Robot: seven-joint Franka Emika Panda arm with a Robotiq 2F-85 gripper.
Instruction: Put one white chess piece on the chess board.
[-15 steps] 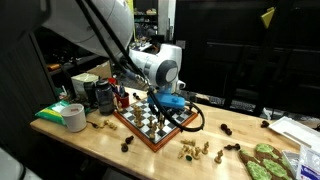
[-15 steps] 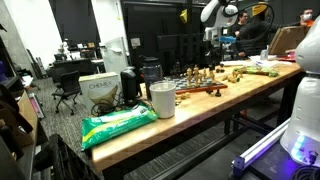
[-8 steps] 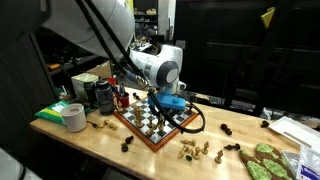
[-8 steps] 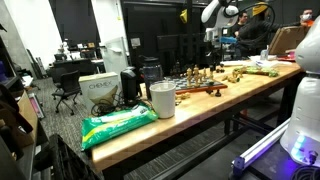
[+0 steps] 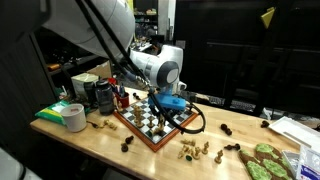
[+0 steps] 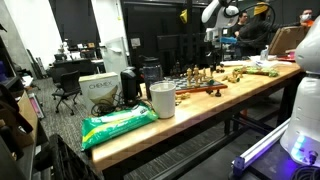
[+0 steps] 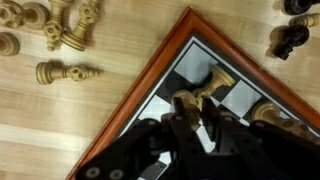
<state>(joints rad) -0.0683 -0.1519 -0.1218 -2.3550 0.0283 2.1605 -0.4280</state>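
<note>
**Gripper [image 5: 160, 107] low over the chess board [image 5: 133, 132]: grip uncertain**

Exterior view, item 1: I see the gripper hanging just above the checkered squares, its blue body pointing down. I cannot tell from here whether the jaws are closed. The chess board lies flat on the wooden table [image 5: 100, 150], near the middle of the picture. A group of light chess pieces [image 5: 195, 150] lies on the table at 4 o'clock from the board, off its frame. A white cup [image 5: 73, 117] sits at 9 o'clock from the board.

Exterior view, item 2: the chess board [image 6: 205, 91] shows edge-on, far along the table, with pieces standing on it. A white cup [image 6: 162, 99] stands near it at 8 o'clock. A green bag [image 6: 118, 124] lies further out at 8 o'clock.

Wrist view, item 3: the gripper [image 7: 198, 110] enters from 6 o'clock, over the board's corner with its reddish frame [image 7: 130, 95]. A light piece [image 7: 212, 86] is tilted at the fingers [image 7: 182, 104], at 12 o'clock from them. I cannot tell whether they grip it. Loose light pieces [image 7: 62, 72] lie on bare wood at 10 o'clock.
</note>
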